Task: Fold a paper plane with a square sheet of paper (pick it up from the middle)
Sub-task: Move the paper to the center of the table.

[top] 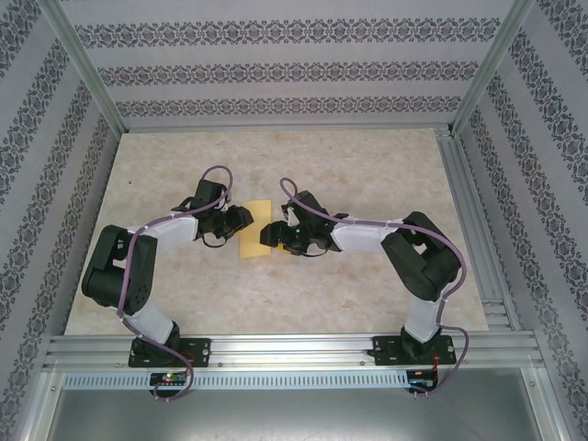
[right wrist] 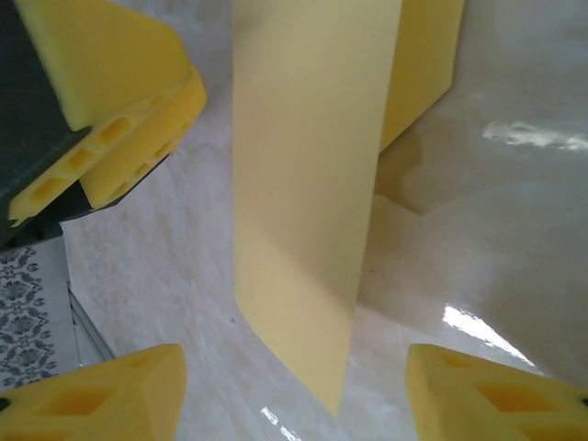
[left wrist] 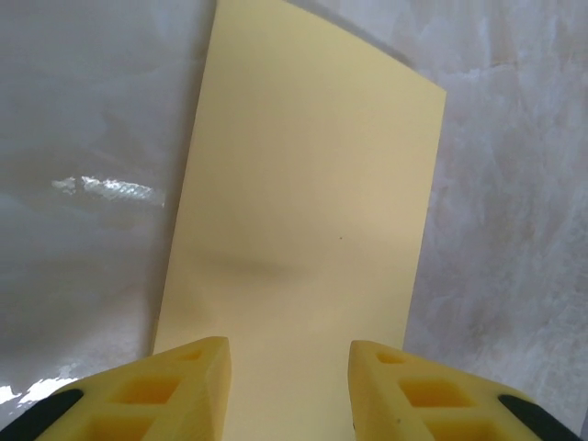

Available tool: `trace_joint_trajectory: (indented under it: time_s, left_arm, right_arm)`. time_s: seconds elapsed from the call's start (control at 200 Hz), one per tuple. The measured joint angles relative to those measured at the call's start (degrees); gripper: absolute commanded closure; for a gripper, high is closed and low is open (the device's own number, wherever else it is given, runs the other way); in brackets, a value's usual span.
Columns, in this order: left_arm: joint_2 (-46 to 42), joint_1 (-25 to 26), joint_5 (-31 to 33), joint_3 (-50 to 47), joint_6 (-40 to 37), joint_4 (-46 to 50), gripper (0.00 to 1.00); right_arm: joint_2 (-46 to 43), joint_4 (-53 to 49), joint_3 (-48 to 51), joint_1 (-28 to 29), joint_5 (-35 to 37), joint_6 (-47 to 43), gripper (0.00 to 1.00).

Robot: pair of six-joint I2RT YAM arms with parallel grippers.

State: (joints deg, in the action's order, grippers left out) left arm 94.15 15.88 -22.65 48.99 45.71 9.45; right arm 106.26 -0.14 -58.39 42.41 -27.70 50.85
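The square sheet of paper (top: 254,231) is plain yellow and lies mid-table between my two grippers as a narrow rectangle. In the left wrist view the paper (left wrist: 303,211) stretches away from my left gripper (left wrist: 289,386), whose yellow fingers (left wrist: 165,390) stand apart over its near end with nothing pinched. In the right wrist view one flap of the paper (right wrist: 312,184) stands lifted off the table, with another part (right wrist: 427,64) behind it. My right gripper (right wrist: 294,404) is open just short of the flap's near corner. The left gripper's finger (right wrist: 110,92) shows at upper left there.
The tabletop (top: 367,165) is pale marbled and glossy. Patterned walls (top: 276,73) and aluminium frame rails (top: 478,211) close it in on three sides. Both arms reach inward from their bases (top: 170,354) at the near edge.
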Motion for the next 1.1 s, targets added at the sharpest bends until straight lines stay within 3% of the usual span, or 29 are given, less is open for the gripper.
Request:
trace_joint_trajectory:
  time_s: [0.215, 0.385, 0.46, 0.714, 0.999, 1.099]
  left_arm:
    - [-0.02, -0.48, -0.66, -0.33, 0.09, -0.74, 0.61]
    - [-0.02, -0.50, -1.33, -0.63, 0.11, -0.92, 0.61]
    - [-0.04, -0.50, -2.12, -0.83, 0.09, -1.16, 0.62]
    - [-0.13, 0.13, -6.86, -1.51, -0.37, -2.82, 0.64]
    - [4.61, 5.07, -9.90, 1.49, -1.36, -4.13, 0.65]
    - [6.29, 6.34, -9.88, 2.21, -1.53, -4.11, 0.66]
  right_arm:
    - [2.69, 1.49, -1.57, 0.24, -1.57, 2.08, 0.55]
    - [3.26, 2.19, -1.88, 0.24, -2.16, 3.37, 0.92]
    - [3.26, 2.25, -1.88, 0.04, -2.47, 3.67, 1.00]
    - [1.18, -5.88, -0.90, -2.78, -4.33, -1.36, 1.00]
    - [-5.62, -18.16, 2.67, -4.70, -5.42, -8.09, 1.00]
    - [-6.05, -19.96, 2.73, -4.72, -5.42, -9.05, 0.93]
